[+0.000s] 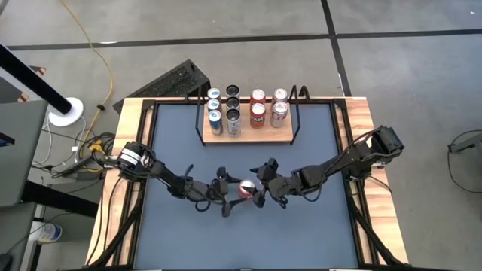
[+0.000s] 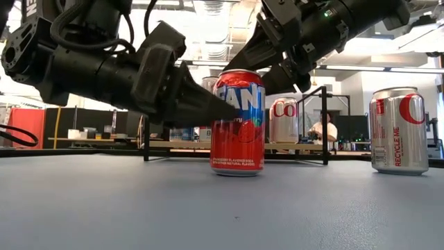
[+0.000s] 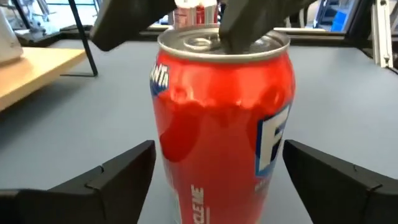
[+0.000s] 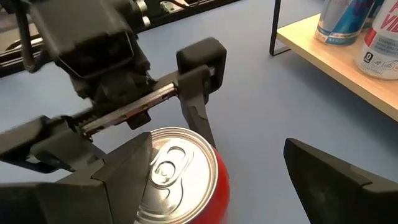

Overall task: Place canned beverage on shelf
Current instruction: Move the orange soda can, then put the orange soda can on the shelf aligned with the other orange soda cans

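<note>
One red can [image 1: 247, 188] stands between two released hands, left [image 1: 226, 197] and right [image 1: 261, 185]; ten cans on shelf [image 1: 248, 136].

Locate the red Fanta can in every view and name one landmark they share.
High view: the red Fanta can stands mid-table between both grippers.
Low view: centre.
Left wrist view: fills the centre.
Right wrist view: bottom centre, top showing.
Shared landmark: the shelf behind it.

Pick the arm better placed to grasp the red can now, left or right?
Left, I'd judge. The left gripper is open and level with the red can, one finger on each side of its body. The right gripper, also open, sits over the can's top, off to one side.
</note>
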